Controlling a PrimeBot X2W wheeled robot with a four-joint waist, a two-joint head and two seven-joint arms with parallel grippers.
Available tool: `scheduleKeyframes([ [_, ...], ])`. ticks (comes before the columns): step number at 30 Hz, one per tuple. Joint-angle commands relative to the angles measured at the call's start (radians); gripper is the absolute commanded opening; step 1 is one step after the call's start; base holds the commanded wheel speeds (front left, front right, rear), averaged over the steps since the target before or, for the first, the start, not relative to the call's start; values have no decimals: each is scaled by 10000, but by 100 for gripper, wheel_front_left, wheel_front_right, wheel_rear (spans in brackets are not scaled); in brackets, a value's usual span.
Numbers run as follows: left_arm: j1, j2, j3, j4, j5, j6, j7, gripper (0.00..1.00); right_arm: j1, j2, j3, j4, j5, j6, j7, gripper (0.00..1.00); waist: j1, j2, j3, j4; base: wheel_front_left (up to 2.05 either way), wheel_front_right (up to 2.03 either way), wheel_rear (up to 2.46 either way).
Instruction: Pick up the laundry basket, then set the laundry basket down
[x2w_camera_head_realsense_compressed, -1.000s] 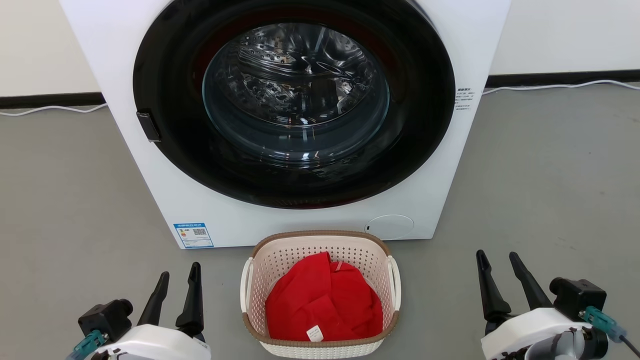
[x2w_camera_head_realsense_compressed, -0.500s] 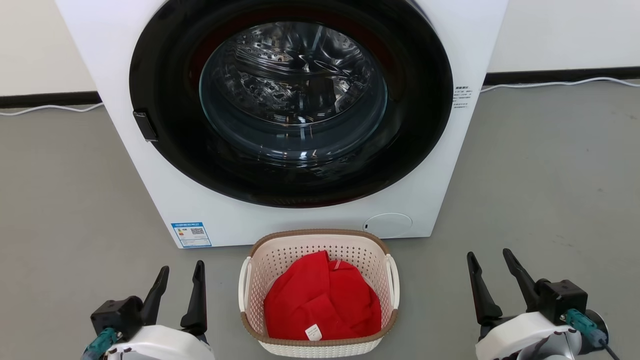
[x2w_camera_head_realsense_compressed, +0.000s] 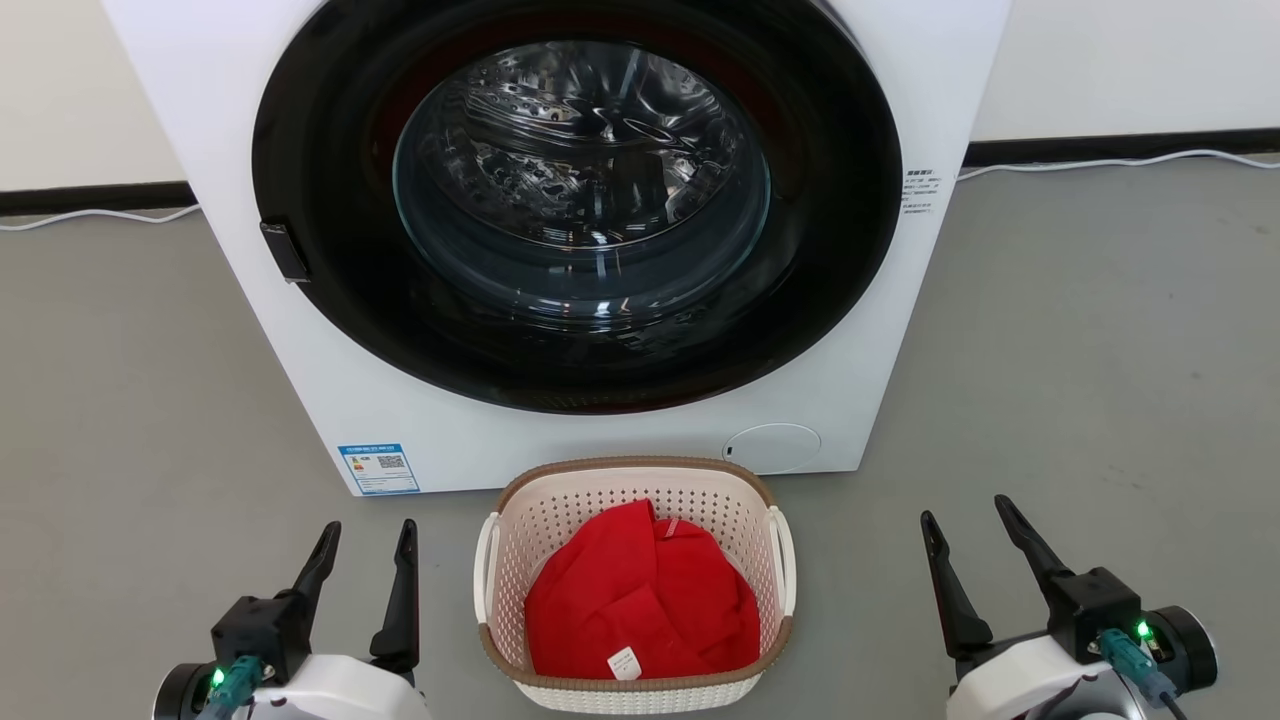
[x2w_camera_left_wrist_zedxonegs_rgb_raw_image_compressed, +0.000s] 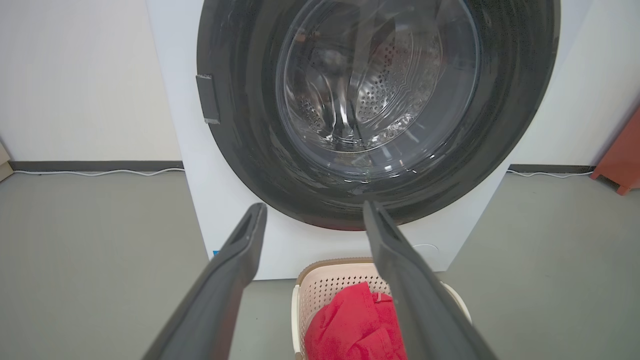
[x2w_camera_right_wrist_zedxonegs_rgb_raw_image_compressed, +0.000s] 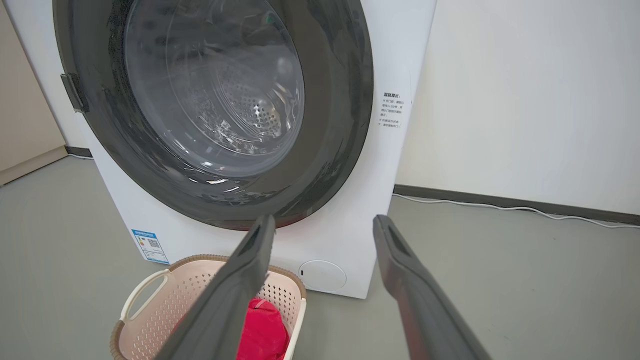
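While the basket (x2w_camera_head_realsense_compressed: 560, 515) sits on the floor (x2w_camera_head_realsense_compressed: 120, 400) just before the washer (x2w_camera_head_realsense_compressed: 330, 420), the left end effector (x2w_camera_head_realsense_compressed: 368, 530) and the right end effector (x2w_camera_head_realsense_compressed: 962, 508) have crept slightly inward — both wide open, holding nothing — so the pick-up, I think, is only beginning.

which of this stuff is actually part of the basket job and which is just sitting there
For the job: laundry basket; left gripper and right gripper, both open, on either side of it, not touching.

Just there: washing machine; red garment lying inside the basket; white cable along the wall.
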Motion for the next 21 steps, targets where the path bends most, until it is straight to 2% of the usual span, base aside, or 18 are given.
scheduleKeyframes([
  [1,-525,127,293,-288,409,4,-169,100,-265,-21,205,-189,-387,70,-202,100,0,0,1,-11,0,0,0],
  [21,-536,128,407,-226,365,-24,-195,100,-192,45,-89,-218,-448,71,-228,100,0,0,111,-39,0,0,0],
])
